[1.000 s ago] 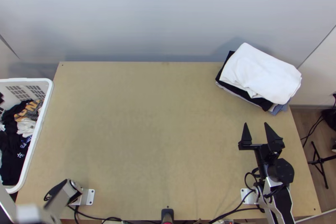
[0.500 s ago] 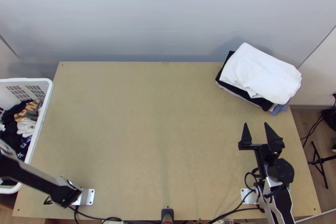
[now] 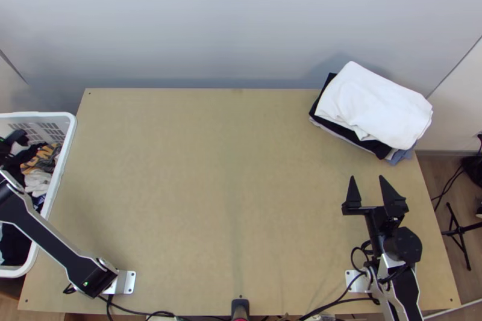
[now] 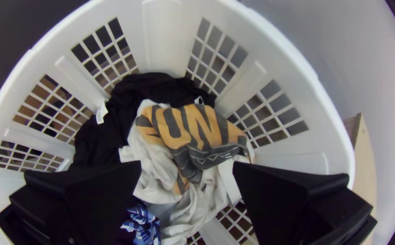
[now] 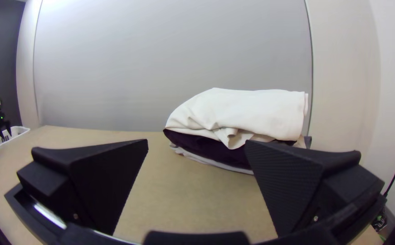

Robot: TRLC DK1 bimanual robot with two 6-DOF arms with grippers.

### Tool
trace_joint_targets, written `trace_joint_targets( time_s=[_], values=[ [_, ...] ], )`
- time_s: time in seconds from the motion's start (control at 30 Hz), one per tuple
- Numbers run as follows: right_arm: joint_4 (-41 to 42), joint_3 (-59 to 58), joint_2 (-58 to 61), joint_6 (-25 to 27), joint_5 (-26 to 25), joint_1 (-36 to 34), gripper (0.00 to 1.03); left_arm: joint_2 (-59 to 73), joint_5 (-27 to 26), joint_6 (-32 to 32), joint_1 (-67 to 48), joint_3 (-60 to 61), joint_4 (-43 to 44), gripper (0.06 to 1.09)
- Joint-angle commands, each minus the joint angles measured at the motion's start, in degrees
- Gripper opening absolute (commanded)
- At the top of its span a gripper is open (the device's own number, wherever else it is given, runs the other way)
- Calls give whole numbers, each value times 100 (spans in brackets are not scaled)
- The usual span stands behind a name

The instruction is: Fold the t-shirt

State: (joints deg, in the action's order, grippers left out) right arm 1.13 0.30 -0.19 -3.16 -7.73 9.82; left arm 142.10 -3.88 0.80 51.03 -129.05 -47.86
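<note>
My left gripper (image 3: pixel 16 137) is over the white basket (image 3: pixel 53 190) at the table's left side. In the left wrist view my left gripper (image 4: pixel 187 167) stands open above bunched clothes: a grey garment with orange lettering (image 4: pixel 186 129), white cloth (image 4: pixel 154 170), black cloth (image 4: pixel 99 140) and a blue-patterned piece (image 4: pixel 143 227). Which of them are t-shirts I cannot tell. My right gripper (image 3: pixel 369 179) is open over the table's right side, with nothing between its fingers. The right wrist view has my right gripper (image 5: pixel 196 144) facing the pile across the table.
A pile of folded clothes (image 3: pixel 376 107) lies at the table's far right corner, white cloth on top, black and grey layers below. The wooden table (image 3: pixel 205 194) is bare between basket and pile. A wall (image 3: pixel 241 26) stands behind it.
My left arm has swung at the lower left and now stretches across the basket, its gripper at the basket's far part. The right arm and the pile have kept still.
</note>
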Motion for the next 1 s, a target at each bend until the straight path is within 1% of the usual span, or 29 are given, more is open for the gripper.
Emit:
trace_joint_targets(
  time_s=[0.0, 0.37, 0.6, 0.63, 0.67, 0.7, 0.73, 0.8, 0.87, 0.97],
  values=[
    [2, 6, 1, -1, -1, 2, 99, 924, -69, 43, -66, -146, 409, 104],
    [2, -3, 1, -1, -1, 2, 99, 1557, -69, 245, -49, -146, 1411, 104],
    [2, -3, 1, -1, -1, 2, 99, 1865, -25, 245, -84, -146, 1815, 103],
    [2, 6, 1, -1, -1, 2, 99, 1874, -25, 245, -75, -146, 1850, 98],
    [2, -3, 1, -1, -1, 2, 99, 1882, 1, 263, -84, -146, 1929, 89],
    [2, -3, 1, -1, -1, 2, 99, 1900, 63, 263, -84, -138, 2026, 76],
    [2, -3, 1, -1, -1, 2, 99, 1900, 72, 263, -66, -129, 2140, 59],
    [2, -3, 1, -1, -1, 2, 99, 1918, 72, 307, -40, -120, 2500, 7],
    [2, -3, 1, -1, -1, 2, 99, 1856, -78, 412, -5, -120, 2342, 9],
    [2, -3, 1, -1, -1, 2, 99, 1461, -139, 430, -5, -76, 2043, 9]
  ],
)
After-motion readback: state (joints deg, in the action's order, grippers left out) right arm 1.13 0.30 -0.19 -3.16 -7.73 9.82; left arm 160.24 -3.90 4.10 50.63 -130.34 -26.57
